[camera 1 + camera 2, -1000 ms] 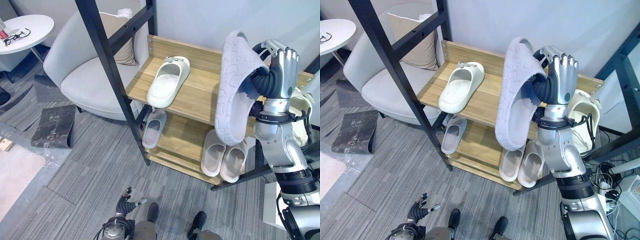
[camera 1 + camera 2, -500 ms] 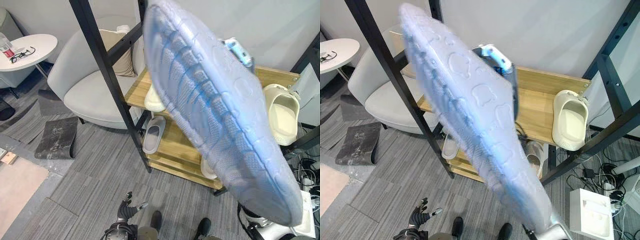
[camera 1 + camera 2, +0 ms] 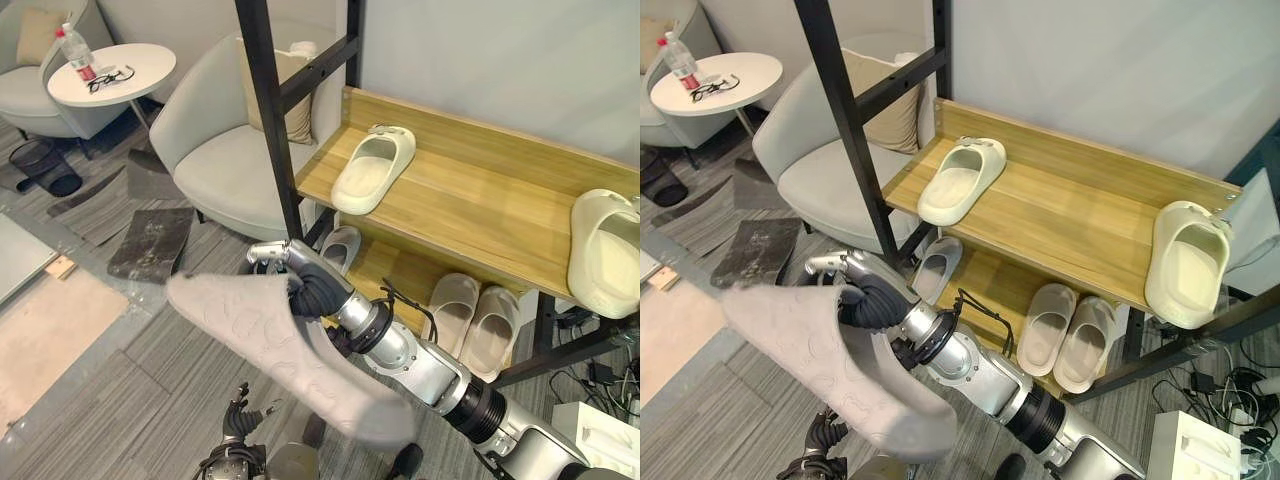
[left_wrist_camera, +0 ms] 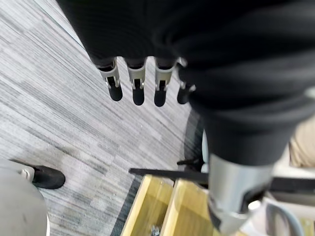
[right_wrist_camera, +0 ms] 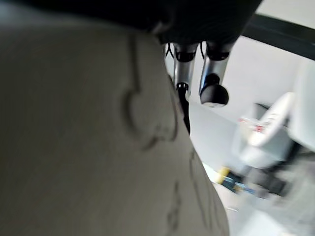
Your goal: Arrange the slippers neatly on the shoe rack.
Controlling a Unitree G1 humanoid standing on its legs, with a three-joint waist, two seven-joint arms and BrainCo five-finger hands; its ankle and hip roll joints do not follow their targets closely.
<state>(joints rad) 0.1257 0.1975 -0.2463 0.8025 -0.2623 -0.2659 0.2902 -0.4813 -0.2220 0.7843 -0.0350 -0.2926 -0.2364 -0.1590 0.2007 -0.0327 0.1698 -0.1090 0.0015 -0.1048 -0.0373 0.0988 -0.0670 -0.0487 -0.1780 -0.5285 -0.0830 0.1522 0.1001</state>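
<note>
The right hand is now holding the grey slipper high over the floor, having swung it down from beside the shoe rack, fingers curled around its edge. The top shelf's middle is lying open between two cream slippers. The left hand is hanging with fingers relaxed.

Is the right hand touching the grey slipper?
Touching. Left eye view: the right hand grips the grey slipper, holding it in the air before the shoe rack.
</note>
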